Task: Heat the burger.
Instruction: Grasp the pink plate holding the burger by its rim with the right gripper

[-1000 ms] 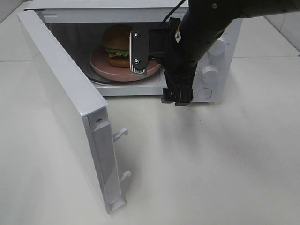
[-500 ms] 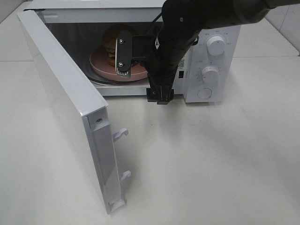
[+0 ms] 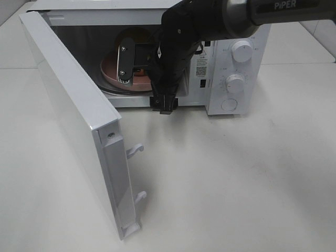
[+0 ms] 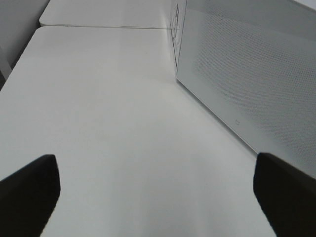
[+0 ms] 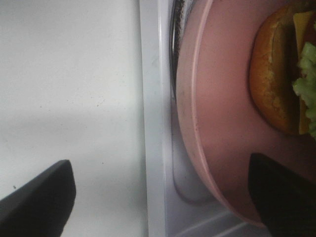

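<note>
burger (image 5: 276, 84): sits on the pink plate (image 5: 217, 123) inside the microwave (image 3: 231, 58); in the high view the right arm hides nearly all of it

right hand (image 3: 140, 67): fingers spread apart, gripping nothing; it hangs at the cavity mouth, one finger over the worktop (image 3: 236, 173), the other over the plate's edge

left hand (image 4: 158, 187): fingers wide apart and empty; it looks along the bare worktop beside the door's outer face

door (image 3: 73, 115): swung wide open toward the left side of the high view, latch hooks exposed

step in hand: food looks placed, so my judgement is that the arm should clear the opening, then the door gets shut (the dials (image 3: 241, 51) come after)

doing it well: draw the right hand straight out, level, without clipping the plate rim or the sill; push the door on its free edge near the latch, steadily, until the hooks seat; a hard slam could shift the plate
</note>
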Controlling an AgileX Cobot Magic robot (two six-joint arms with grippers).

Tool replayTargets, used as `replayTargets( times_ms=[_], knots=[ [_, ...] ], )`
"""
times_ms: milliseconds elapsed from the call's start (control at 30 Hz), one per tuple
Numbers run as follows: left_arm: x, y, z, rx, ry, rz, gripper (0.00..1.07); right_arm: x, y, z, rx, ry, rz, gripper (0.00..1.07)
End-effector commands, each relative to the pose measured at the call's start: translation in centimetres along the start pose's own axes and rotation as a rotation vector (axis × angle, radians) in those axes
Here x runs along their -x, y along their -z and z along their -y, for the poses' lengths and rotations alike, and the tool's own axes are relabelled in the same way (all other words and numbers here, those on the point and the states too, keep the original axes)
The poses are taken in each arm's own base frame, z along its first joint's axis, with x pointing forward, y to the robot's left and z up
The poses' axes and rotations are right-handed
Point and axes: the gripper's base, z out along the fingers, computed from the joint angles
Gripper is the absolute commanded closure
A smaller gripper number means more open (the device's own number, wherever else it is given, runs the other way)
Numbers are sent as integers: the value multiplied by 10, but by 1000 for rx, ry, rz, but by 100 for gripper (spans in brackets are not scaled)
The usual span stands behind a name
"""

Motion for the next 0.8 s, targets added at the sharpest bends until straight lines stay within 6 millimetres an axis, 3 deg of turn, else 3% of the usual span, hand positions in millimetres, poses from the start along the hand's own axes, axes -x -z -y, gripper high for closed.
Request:
replayTargets(
  times_ms=[33,400,800],
  knots=[
    [-2,2,0,-5,-1,25,6,-1,-7,4,-8,-24,7,18],
    [-2,2,0,-5,-1,25,6,-12,-37,11,-1,-79,-5,21],
    [-2,2,0,-5,-1,25,6,-22,-53,12,7,-113,-13,25]
  ],
)
